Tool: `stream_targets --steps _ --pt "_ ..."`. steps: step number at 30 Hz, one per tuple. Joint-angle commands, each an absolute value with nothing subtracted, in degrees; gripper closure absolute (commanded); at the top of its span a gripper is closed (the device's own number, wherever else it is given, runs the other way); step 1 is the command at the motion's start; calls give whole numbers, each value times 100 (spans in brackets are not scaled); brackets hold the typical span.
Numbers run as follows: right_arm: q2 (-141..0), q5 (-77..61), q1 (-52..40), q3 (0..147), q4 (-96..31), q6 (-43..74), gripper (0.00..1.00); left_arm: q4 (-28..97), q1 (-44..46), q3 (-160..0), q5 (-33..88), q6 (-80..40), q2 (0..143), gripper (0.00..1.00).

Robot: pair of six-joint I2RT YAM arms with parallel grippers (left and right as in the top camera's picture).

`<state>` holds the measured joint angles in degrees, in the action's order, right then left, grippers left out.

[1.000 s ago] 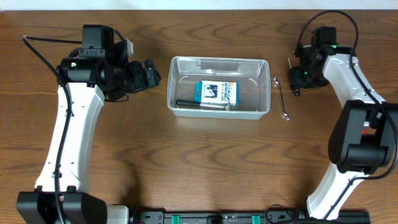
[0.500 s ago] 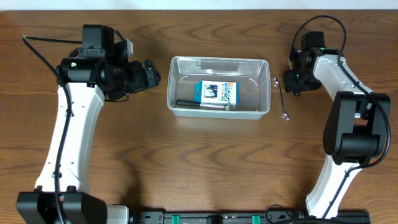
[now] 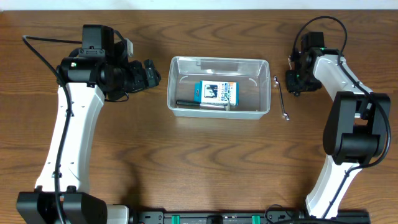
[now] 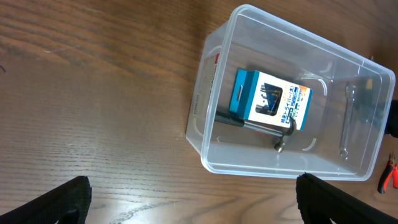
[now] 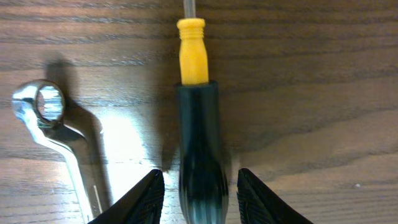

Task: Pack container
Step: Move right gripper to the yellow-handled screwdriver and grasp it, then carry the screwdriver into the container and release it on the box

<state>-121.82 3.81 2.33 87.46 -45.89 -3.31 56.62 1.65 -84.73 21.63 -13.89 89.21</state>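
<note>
The right hand (image 5: pixel 199 186) has moved a bit lower than a second ago. Its fingers (image 5: pixel 146 196) stand a little apart, one on each side of the screwdriver (image 5: pixel 198 124), with thin gaps. A wrench (image 5: pixel 59 146) lies just beside it, between this hand and the tub. The tub sits in the middle of the bench (image 3: pixel 199 162). Inside lie a blue-and-white box (image 4: pixel 268 99) and a metal tool (image 4: pixel 283 142) along its front edge. The left hand (image 4: pixel 196 196) is spread wide and holds nothing, left of the tub.
</note>
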Motion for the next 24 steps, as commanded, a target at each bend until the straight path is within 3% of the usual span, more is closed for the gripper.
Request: stream_targets --steps 1,11,19,24 --pt "-12228 569 207 8656 -4604 -213 59 5675 174 -8475 2112 -1380 8884 2" --pt "-12230 582 207 8493 -4536 -215 68 5677 174 -8475 2112 -1380 8884 2" --pt "-12226 589 204 8521 -4545 -220 93 5675 174 -8475 2112 -1380 8884 2" --pt "-12226 731 204 8919 -4831 -244 99 5675 174 -8475 2112 -1380 8884 2"
